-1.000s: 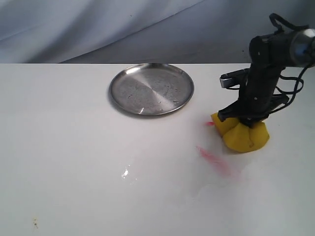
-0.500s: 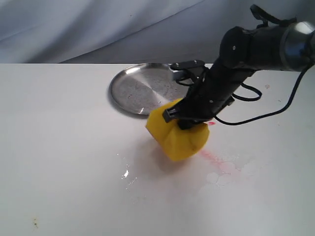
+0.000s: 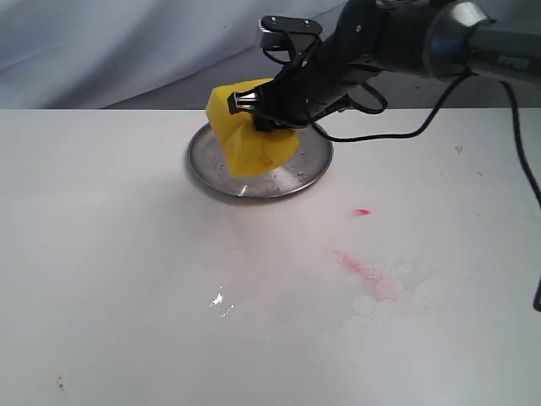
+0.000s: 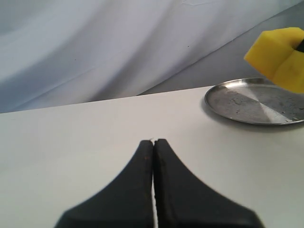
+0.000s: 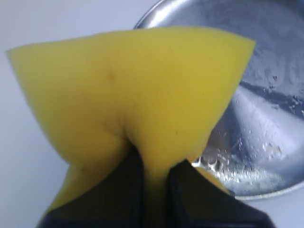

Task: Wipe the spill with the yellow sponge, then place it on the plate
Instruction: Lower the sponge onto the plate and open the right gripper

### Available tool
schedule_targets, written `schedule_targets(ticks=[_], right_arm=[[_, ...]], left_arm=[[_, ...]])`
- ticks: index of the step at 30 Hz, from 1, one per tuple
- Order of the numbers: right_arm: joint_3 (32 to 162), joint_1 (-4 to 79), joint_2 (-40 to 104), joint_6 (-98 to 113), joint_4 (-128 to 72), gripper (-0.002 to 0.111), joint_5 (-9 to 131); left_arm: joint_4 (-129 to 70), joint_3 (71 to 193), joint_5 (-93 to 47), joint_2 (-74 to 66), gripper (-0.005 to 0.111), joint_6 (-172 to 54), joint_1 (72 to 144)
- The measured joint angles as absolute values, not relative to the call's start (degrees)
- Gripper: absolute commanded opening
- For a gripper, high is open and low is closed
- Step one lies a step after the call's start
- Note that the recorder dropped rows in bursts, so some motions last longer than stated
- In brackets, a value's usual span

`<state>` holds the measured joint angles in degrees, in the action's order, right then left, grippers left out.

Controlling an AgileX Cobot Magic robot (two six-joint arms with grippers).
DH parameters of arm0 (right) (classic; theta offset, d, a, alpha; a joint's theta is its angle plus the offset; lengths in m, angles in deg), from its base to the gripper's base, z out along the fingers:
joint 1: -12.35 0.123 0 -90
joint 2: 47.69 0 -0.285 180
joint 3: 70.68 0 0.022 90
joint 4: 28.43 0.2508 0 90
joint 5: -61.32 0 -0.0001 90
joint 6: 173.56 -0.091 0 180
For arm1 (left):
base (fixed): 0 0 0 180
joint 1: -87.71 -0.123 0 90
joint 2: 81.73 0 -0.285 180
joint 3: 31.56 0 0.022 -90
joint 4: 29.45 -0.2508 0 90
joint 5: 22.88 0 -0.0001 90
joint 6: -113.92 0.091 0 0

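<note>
My right gripper (image 3: 269, 112) is shut on the yellow sponge (image 3: 248, 139), squeezing it into a fold, and holds it just above the left part of the silver plate (image 3: 306, 165). In the right wrist view the pinched sponge (image 5: 137, 85) bulges out past the gripper (image 5: 154, 164), with the plate (image 5: 270, 114) below it. The left wrist view shows my left gripper (image 4: 153, 141) shut on nothing, high over the white table, with the plate (image 4: 247, 102) and sponge (image 4: 280, 54) far off. No pale tan-yellow spill can be made out on the table.
A pink-red smear (image 3: 365, 272) with a faint wet bubbly film lies on the white table, right of centre. A tiny red dot (image 3: 362, 211) sits above it and a small wet glint (image 3: 217, 299) at centre. A grey cloth backdrop hangs behind.
My right gripper carried the sponge from the right side of the table leftward across the smear area, then lifted it up over the plate. A wet film now shows by the pink smear.
</note>
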<state>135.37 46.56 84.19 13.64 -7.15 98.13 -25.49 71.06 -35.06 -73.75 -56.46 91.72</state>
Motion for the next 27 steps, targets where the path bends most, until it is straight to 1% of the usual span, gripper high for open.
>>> schedule_targets(ticks=[5,10,12,14,17,18,21,24,27], right_arm=[[144.73,46.34,92.03,11.13,-7.15,0.0,97.75],[148.72,45.47,97.24,6.44,-7.15,0.001,95.49],[149.08,44.77,98.29,5.33,-7.15,0.008,94.43],[149.08,44.2,98.74,4.83,-7.15,0.017,94.03],[149.23,43.54,98.87,4.59,-7.9,0.035,94.03],[149.23,43.31,98.87,4.59,-8.01,0.043,94.03],[149.23,42.96,98.87,4.47,-8.04,0.059,94.31],[149.23,42.98,98.87,4.47,-8.0,0.066,94.94],[149.23,42.73,98.87,4.47,-6.75,0.066,96.33]], left_arm=[[-25.49,71.06,-35.06,-73.75,0.0,-56.46,91.72],[-25.49,71.06,-35.06,-73.75,0.0,-56.46,91.72],[-25.49,71.06,-35.06,-73.75,0.0,-56.46,91.72],[-25.49,71.06,-35.06,-73.75,0.0,-56.46,91.72],[-25.49,71.06,-35.06,-73.75,0.0,-56.46,91.72],[-25.49,71.06,-35.06,-73.75,0.0,-56.46,91.72],[-25.49,71.06,-35.06,-73.75,0.0,-56.46,91.72],[-25.49,71.06,-35.06,-73.75,0.0,-56.46,91.72],[-25.49,71.06,-35.06,-73.75,0.0,-56.46,91.72]])
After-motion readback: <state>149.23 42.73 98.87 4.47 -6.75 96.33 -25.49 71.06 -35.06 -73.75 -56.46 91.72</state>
